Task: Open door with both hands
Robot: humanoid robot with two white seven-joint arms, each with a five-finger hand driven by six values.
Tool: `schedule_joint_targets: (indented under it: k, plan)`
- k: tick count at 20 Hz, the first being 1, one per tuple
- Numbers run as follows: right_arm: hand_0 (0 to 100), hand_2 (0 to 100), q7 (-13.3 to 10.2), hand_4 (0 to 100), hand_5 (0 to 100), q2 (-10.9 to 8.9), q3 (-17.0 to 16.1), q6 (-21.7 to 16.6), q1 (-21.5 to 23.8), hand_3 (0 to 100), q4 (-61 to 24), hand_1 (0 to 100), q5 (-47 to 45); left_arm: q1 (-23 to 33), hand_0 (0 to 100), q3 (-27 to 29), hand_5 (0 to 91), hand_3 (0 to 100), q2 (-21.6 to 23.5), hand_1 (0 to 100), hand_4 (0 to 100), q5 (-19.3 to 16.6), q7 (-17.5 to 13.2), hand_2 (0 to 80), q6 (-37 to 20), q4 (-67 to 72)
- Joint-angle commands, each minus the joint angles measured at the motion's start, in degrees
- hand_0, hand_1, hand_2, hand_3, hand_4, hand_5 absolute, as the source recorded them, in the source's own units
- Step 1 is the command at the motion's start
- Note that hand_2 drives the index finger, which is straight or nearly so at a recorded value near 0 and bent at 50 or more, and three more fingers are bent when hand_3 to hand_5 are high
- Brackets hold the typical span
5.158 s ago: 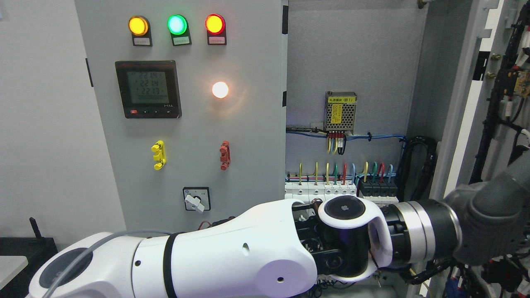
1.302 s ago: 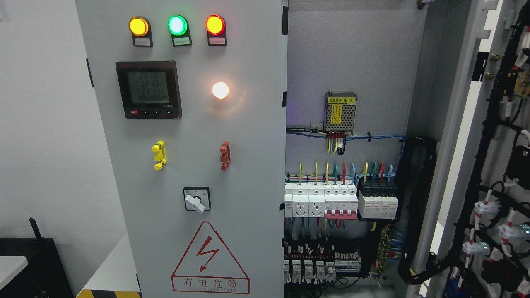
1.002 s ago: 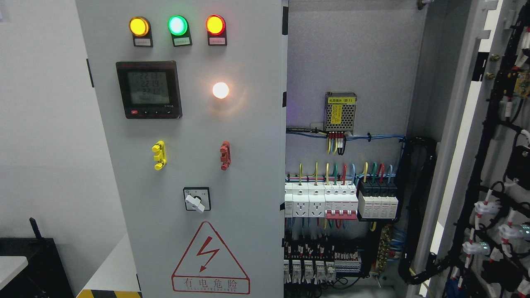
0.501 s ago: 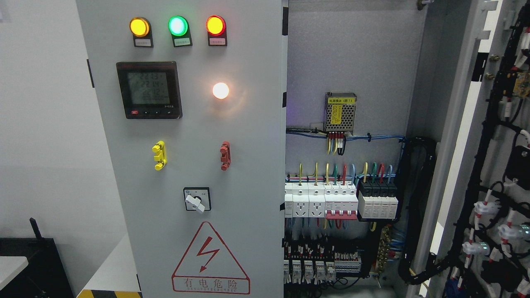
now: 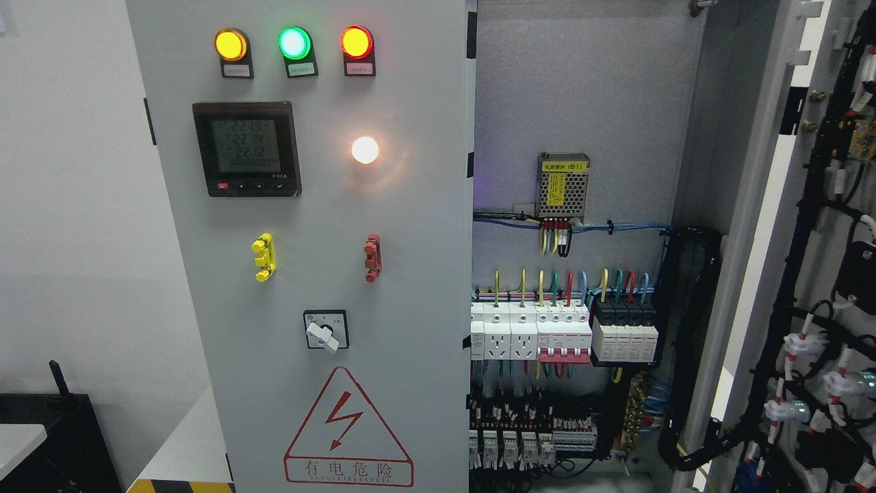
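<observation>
A plain white wall [image 5: 75, 226] fills the left side — a black box [image 5: 48, 431] at its foot.

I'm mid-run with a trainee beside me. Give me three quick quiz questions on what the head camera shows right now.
1. True or false: the right door is swung open, showing the breakers inside.
2. Which top lamp sits in the middle: A orange, B green, C red?
3. Fill in: below the rotary switch is a red warning ____ with a lightning bolt.

Key: 1 true. 2 B, the green lamp. 3 triangle. Neither robot hand is in view.
</observation>
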Motion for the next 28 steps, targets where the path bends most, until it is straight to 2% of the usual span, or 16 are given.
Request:
schedule_joint_targets:
  k: [1, 5, 9, 14, 17, 18, 24, 28]
  plan:
    - [39, 0, 0.04, 0, 0, 0.0, 0.0, -0.01, -0.03, 0, 0.0, 0, 0.0, -8.51, 0, 0.95, 0.0, 0, -10.37, 0, 0, -4.61, 0.91, 0.0, -0.25, 35.69]
    - [39, 0, 0.04, 0, 0, 0.0, 0.0, -0.01, -0.03, 0, 0.0, 0, 0.0, -11.85, 0, 1.04, 0.0, 0, -13.8, 0, 0, -7.25, 6.09, 0.0, -0.25, 45.19]
    - [39, 0, 0.04, 0, 0, 0.0, 0.0, -0.01, -0.03, 0, 0.0, 0, 0.0, -14.23, 0, 0.95, 0.0, 0, -17.93, 0, 0, -7.78, 11.54, 0.0, -0.25, 52.66]
    - [39, 0, 0.04, 0, 0, 0.0, 0.0, -0.01, 0.06, 0, 0.0, 0, 0.0, -15.2, 0, 1.21, 0.0, 0, -19.7, 0, 0, -13.66, 15.94, 0.0, -0.17, 55.58]
    - [39, 0, 0.04, 0, 0, 0.0, -0.09, -0.01, 0.06, 0, 0.0, 0, 0.0, -15.37, 0, 1.12, 0.0, 0, -19.79, 0, 0, -19.19, 16.3, 0.0, -0.08, 55.14]
    - [39, 0, 0.04, 0, 0, 0.0, -0.09, -0.09, 0.06, 0, 0.0, 0, 0.0, -15.55, 0, 1.21, 0.0, 0, -19.79, 0, 0, -19.9, 16.3, 0.0, -0.08, 54.71]
    - [39, 0, 0.04, 0, 0, -1.23, -0.09, -0.1, 1.63, 0, -6.31, 0, 0.09, -16.52, 0, 1.21, 0.0, 0, -19.87, 0, 0, -20.35, 16.39, 0.0, 0.98, 54.96]
    - [39, 0, 0.04, 0, 0, -3.95, -0.09, -0.1, 7.95, 0, -20.79, 0, -0.17, -16.61, 0, 1.47, 0.0, 0, -19.87, 0, 0, -21.32, 17.97, 0.0, 3.7, 54.26]
